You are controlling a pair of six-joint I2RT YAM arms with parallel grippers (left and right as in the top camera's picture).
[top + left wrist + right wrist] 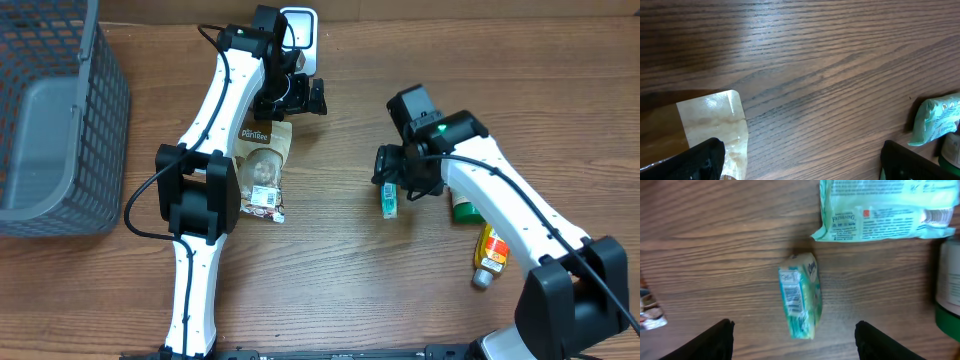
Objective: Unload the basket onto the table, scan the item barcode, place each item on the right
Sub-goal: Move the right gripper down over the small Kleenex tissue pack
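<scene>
**Right end effector lining up over the small teal packet**

The right end effector [794,326] is hovering low over the small teal packet [801,296]. Its fingers are spread wide to either side and are touching nothing. The packet is lying on its side on the tabletop [715,240], near the middle of the work area. It is sitting just short of a larger green wipes pack [880,210] and is not far from a green-and-white container [949,270]. A striped printed panel, probably the barcode, is showing along the packet's upward face.

The step in hand looks like the pick-up that comes before the scan. To do it well, the fingers should be coming down astride the packet's narrow width, centred along its length. They should be closing on the long side faces, so that neither pad is covering the striped panel. The wrapper looks soft, so a light squeeze is likely safer than a hard one. The wipes pack is lying close to the packet's far end, so the descent needs to be staying clear of it.

The left end effector [297,97] is hanging fully spread and empty above the brown pouch [262,165]. It is close to the white device [300,28] at the far edge, which I am taking for the scanner. It may be crowding the route the packet needs.
</scene>
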